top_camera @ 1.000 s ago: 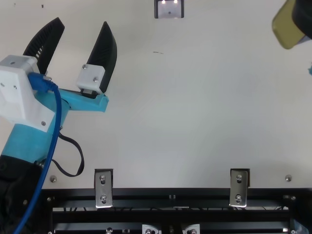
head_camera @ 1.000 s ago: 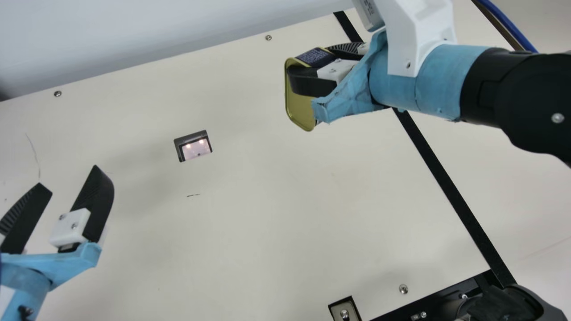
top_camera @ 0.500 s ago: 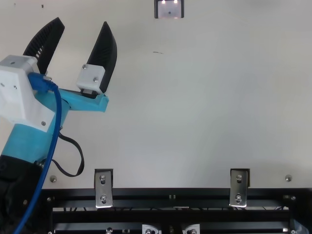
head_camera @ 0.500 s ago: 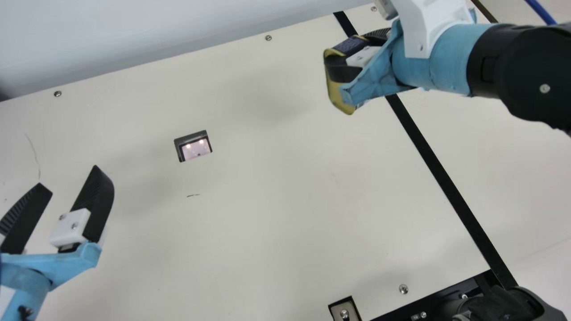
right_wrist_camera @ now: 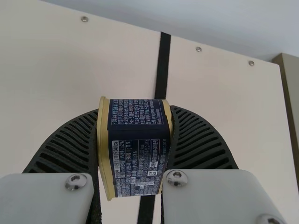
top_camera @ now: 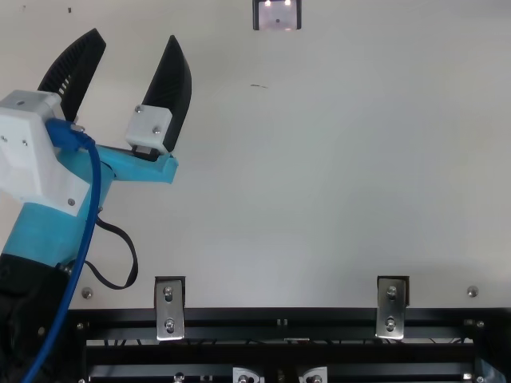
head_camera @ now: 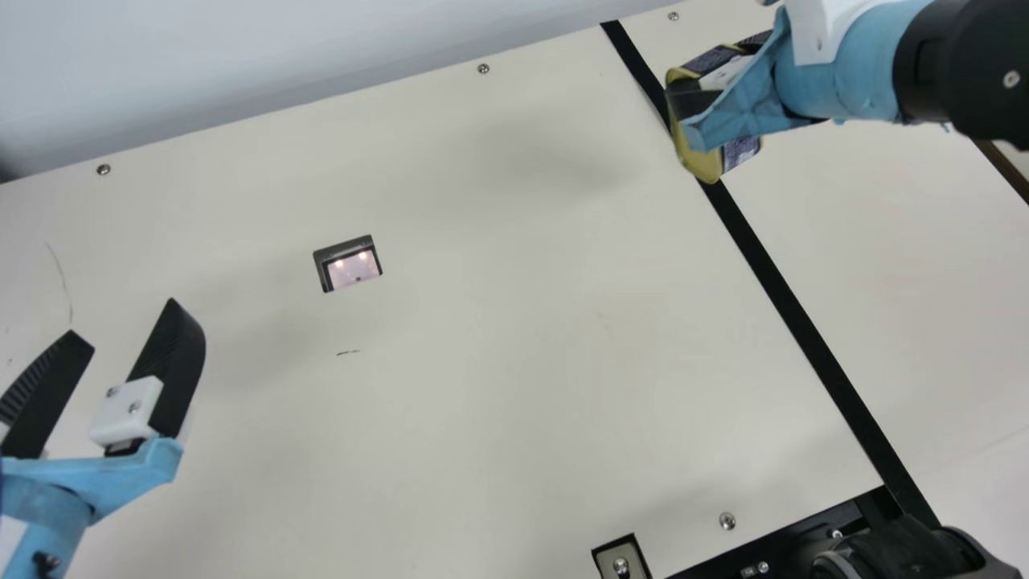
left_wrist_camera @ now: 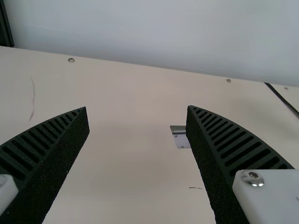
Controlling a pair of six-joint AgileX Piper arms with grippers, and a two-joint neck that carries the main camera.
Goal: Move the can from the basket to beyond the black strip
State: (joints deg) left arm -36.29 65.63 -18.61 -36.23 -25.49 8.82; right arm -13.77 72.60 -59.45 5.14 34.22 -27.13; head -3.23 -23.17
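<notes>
– How much room is there around the right gripper (head_camera: pixel 718 71)?
– The pale table (head_camera: pixel 482 362) opens out from its fingertips, on the side toward the left gripper (head_camera: pixel 125 316). On the wrist side, past the black strip (head_camera: pixel 804 322), more tabletop runs out to a brown border (right_wrist_camera: pixel 290 107).
– And the strip itself?
– It passes behind the can (head_camera: pixel 741 149) in the right wrist view, showing both ahead of the fingers and back between them. In the main view the can covers part of it.
– Is the can resting on anything?
– It's up off the table, pinched by its sides between the right gripper's two ribbed fingers. It's the boxy sort, gold rims and a dark blue label. The table's far edge lies farther out ahead of that gripper, with a pale wall (head_camera: pixel 281 48) behind.
– What's near the left one?
– A recessed window (head_camera: pixel 354 269) with a black frame, out past its inner finger. The black rail (top_camera: pixel 279 323) with metal brackets (top_camera: pixel 168 307) lies back on its wrist side.
– How are the arms set?
– The right comes in from the main view's right side, its wrist sleeved in blue (head_camera: pixel 852 72). The left angles in from the near corner, fingers spread wide toward the far edge, with bare table between them.
</notes>
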